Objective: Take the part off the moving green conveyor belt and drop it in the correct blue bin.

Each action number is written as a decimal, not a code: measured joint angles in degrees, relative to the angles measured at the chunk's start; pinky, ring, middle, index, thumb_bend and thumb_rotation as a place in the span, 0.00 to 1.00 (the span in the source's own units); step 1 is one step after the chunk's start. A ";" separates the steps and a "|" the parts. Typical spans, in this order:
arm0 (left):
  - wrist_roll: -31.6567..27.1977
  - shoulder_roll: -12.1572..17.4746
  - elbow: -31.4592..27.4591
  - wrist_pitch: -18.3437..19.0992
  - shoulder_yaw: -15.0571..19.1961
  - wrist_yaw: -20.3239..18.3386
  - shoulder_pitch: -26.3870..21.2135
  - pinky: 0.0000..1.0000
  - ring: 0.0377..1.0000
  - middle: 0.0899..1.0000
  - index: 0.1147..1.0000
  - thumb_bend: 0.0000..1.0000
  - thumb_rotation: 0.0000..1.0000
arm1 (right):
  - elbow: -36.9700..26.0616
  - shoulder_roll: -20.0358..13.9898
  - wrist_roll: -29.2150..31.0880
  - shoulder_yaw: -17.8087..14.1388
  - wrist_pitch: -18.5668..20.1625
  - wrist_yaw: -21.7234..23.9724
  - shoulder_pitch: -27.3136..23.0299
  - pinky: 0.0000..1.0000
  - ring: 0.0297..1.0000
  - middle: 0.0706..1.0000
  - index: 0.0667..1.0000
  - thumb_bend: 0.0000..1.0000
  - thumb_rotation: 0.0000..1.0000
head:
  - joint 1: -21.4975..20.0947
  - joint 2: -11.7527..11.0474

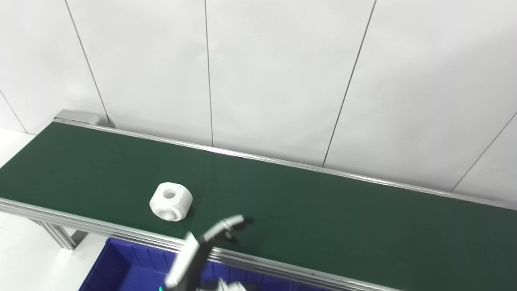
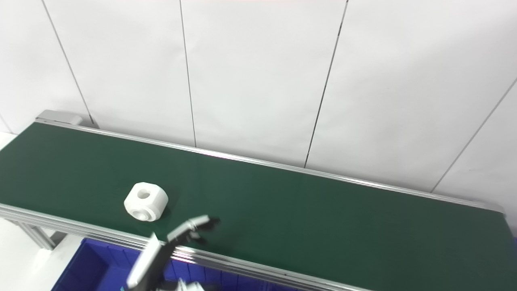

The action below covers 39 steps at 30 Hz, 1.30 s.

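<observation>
Only one hand (image 1: pixel 220 232) is in view, and its arm rises from the bottom edge left of centre, so it reads as the left hand; the right hand does not appear in either picture. The hand is blurred, which makes a firm reading hard, but its fingers (image 1: pixel 236 220) seem stretched forward and a little apart, with dark tips pointing toward the right, and nothing lies between them. It holds no part. The hand hangs over the near edge of the green conveyor belt (image 1: pixel 323 210), just past the near aluminium rail (image 1: pixel 121 233), with the forearm sloping up from below and tilted to the right.

From the hand, the white part (image 1: pixel 171 201) lies to the left and slightly farther onto the belt, near but not touching. It is a chunky block with cut corners and a round hole on its upper face, plus a round boss on the face turned toward the camera; it has no clear long axis, so grasp direction matters little. It sits close to the near rail.

Below the rail, the blue bin (image 1: pixel 121 262) shows its open compartment directly under the part's stretch of belt. The grasp is not yet made; the hand would likely need to swing leftward to meet the part.
</observation>
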 measured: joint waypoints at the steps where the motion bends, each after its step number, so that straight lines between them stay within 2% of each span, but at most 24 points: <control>1: 1.25 1.37 -0.01 0.20 0.21 -0.60 -2.05 0.73 0.80 0.82 0.78 0.97 0.55 | -0.03 0.09 -0.03 0.12 0.00 0.01 -0.16 0.85 0.84 0.88 0.89 0.73 1.00 | -0.52 0.35; 3: 4.03 4.27 0.00 0.46 0.81 -1.10 -5.78 0.79 0.83 0.83 0.80 0.94 0.53 | -0.12 0.56 -0.04 0.29 0.00 0.01 -0.39 0.84 0.84 0.88 0.90 0.76 1.00 | -0.88 0.70; 6: 8.69 6.66 1.93 0.70 0.05 -2.04 -10.75 0.81 0.84 0.83 0.80 0.93 0.50 | -0.15 1.24 -0.04 0.43 0.00 0.00 -0.38 0.84 0.84 0.88 0.90 0.77 1.00 | -1.05 0.88; 10: 13.18 9.84 8.90 0.58 -0.81 -2.48 -16.17 0.81 0.84 0.84 0.81 0.93 0.49 | -0.92 1.77 -0.14 0.81 0.00 0.01 -0.44 0.83 0.84 0.88 0.90 0.80 1.00 | -1.49 1.32; 12: 15.01 11.25 12.86 0.38 -1.15 -1.97 -18.11 0.81 0.83 0.82 0.80 0.95 0.43 | -1.22 1.79 -0.28 0.80 0.00 0.01 -0.39 0.83 0.84 0.88 0.91 0.81 1.00 | -1.67 1.58; 19: 17.55 12.38 24.21 0.02 -2.99 0.71 -21.22 0.81 0.83 0.81 0.78 0.97 0.37 | -1.51 1.81 -0.47 0.79 0.00 0.01 -0.01 0.82 0.84 0.88 0.91 0.82 1.00 | -2.02 2.02; 22: 17.79 12.81 27.30 -0.17 -4.26 1.49 -21.98 0.80 0.82 0.80 0.77 0.96 0.36 | -1.96 1.85 -0.60 0.80 0.00 0.02 0.23 0.82 0.84 0.88 0.91 0.81 1.00 | -2.11 2.29; 27: 19.43 14.66 31.73 -0.23 -6.93 2.24 -23.54 0.80 0.84 0.81 0.77 0.97 0.41 | -2.94 1.97 -0.61 0.78 0.00 0.29 0.46 0.81 0.83 0.88 0.91 0.81 1.00 | -2.29 2.81; 31: 21.39 16.05 33.05 -0.32 -9.47 3.12 -25.17 0.80 0.83 0.80 0.76 0.98 0.42 | -3.10 2.07 -0.80 0.75 0.00 0.52 0.82 0.81 0.83 0.88 0.91 0.82 1.00 | -2.37 3.16; 34: 22.92 16.29 33.71 -0.14 -10.77 4.74 -25.50 0.79 0.82 0.80 0.76 0.98 0.36 | -3.39 2.18 -0.90 0.73 0.00 0.63 1.33 0.80 0.82 0.88 0.91 0.82 1.00 | -2.55 3.51; 37: 24.58 16.25 33.81 0.58 -11.53 6.69 -25.51 0.75 0.78 0.76 0.73 0.95 0.20 | -3.56 2.22 -0.90 0.65 0.00 0.66 1.58 0.79 0.81 0.87 0.90 0.81 1.00 | -2.55 3.69; 39: 25.32 15.88 33.75 1.03 -12.10 9.35 -25.37 0.73 0.76 0.73 0.71 0.93 0.15 | -3.58 2.22 -0.89 0.59 0.00 0.67 1.60 0.79 0.81 0.87 0.90 0.81 1.00 | -2.55 3.69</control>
